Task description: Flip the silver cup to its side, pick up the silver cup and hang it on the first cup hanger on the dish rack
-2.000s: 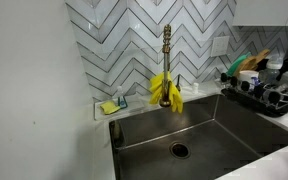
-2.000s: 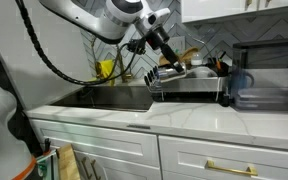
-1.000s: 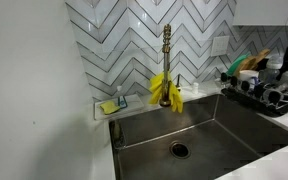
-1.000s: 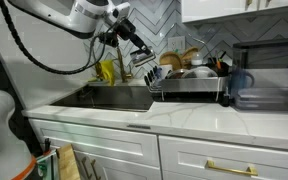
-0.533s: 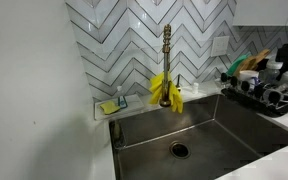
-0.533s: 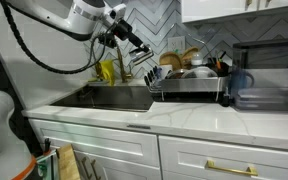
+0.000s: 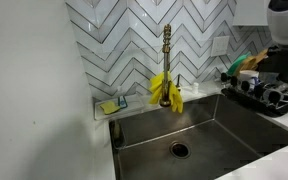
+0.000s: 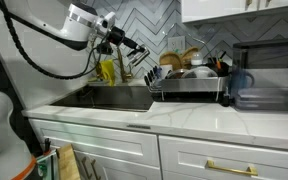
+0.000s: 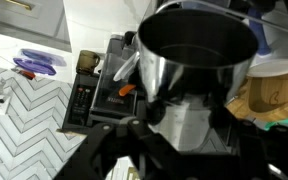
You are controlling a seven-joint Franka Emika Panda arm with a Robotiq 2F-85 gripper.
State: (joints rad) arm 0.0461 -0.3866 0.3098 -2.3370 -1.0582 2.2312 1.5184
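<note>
The silver cup [image 9: 196, 75] fills the wrist view, a shiny cylinder with its dark open mouth facing the camera. My gripper [image 9: 184, 138] is shut on its lower body, a black finger on each side. In an exterior view my gripper [image 8: 136, 47] hangs in the air above the sink, left of the black wire dish rack [image 8: 189, 90]; the cup shows there in its fingers. The dish rack [image 7: 267, 97] also stands at the right edge of an exterior view, full of dishes, with part of my arm [image 7: 287, 20] above it.
A tall brass faucet [image 7: 167, 50] with yellow gloves [image 7: 165, 90] draped on it rises behind the steel sink [image 7: 214, 125]. A small soap tray [image 7: 111, 106] sits at the sink's left. A black appliance [image 8: 264, 75] stands beyond the rack.
My arm has swung left and away from the dish rack, to above the sink, carrying the cup. Part of the arm now shows at the top right above the rack.
</note>
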